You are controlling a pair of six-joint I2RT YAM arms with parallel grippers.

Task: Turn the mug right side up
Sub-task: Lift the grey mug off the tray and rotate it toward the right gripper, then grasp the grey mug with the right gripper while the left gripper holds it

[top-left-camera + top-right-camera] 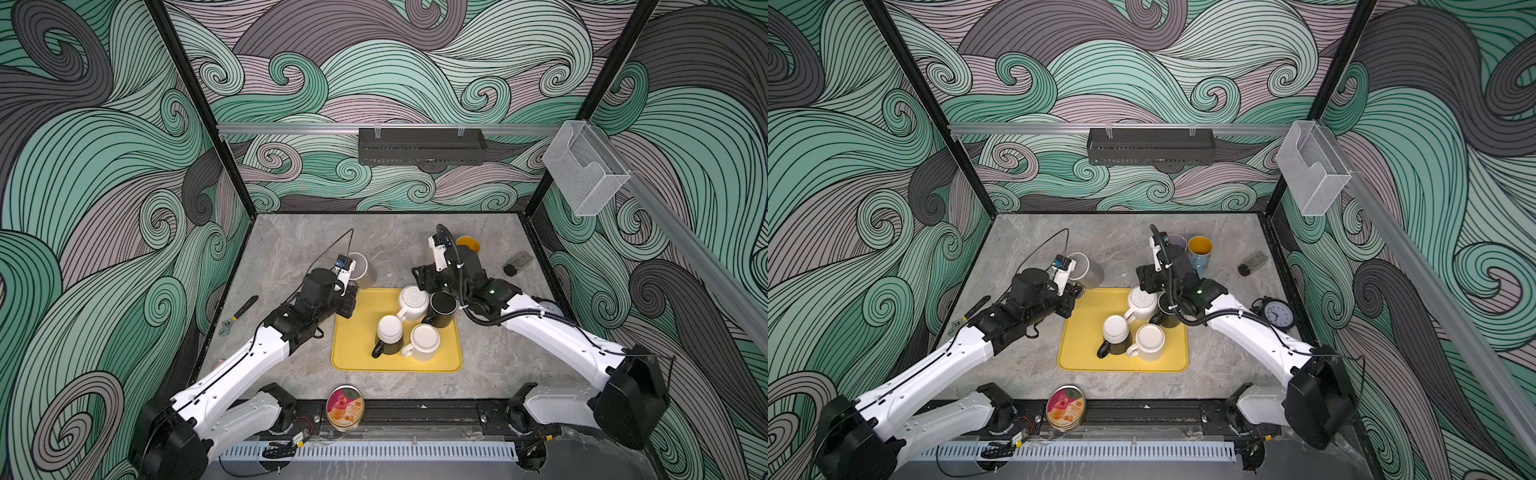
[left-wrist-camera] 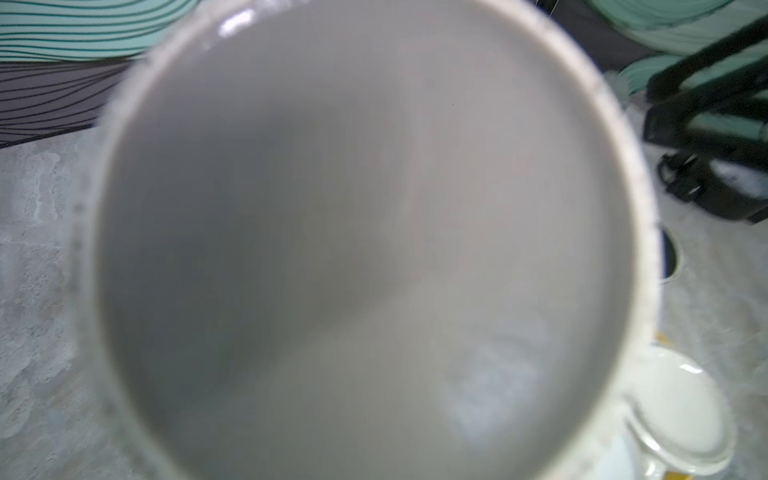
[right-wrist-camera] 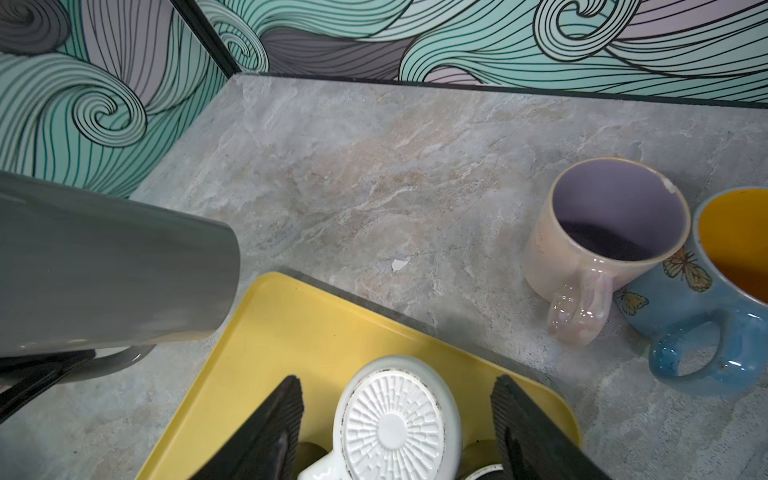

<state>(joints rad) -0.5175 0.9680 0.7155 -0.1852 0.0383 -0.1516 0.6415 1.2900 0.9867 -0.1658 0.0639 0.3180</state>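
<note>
Table [image 1: 490, 357]: grey marble top, walled on three sides.

Left arm [image 1: 249, 357] reaches in toward the far left corner of the tray. Right arm [image 1: 552, 332] reaches over the tray's far right part.

Tray [image 1: 357, 349]: yellow, mid-table, carrying four mugs.

Grey mug [image 1: 365, 272]: off the tray, over bare table just beyond its far left corner. Tipped on its side, not upright. In the right wrist view [image 3: 108, 270] the body lies roughly level with the handle underneath. Its bottom fills the left wrist view [image 2: 365, 232], blurred.

Left gripper [image 1: 352, 289]: jaws together, clamped on the grey mug's handle.

Right gripper [image 3: 397, 390]: jaws apart, holding nothing, one finger to each side above the ribbed white mug [image 3: 392, 428], which stands bottom-up on the tray.

Other mugs on the tray:
- black mug [image 1: 441, 309], just beside the ribbed one, orientation unclear
- black-and-white mug [image 1: 388, 334], bottom-up
- plain white mug [image 1: 423, 341], bottom-up

Far right of the table: pink mug [image 3: 611, 232] and blue mug [image 3: 727, 282], both upright, side by side, apparently touching.

Near edge: round tin [image 1: 345, 407]
</note>
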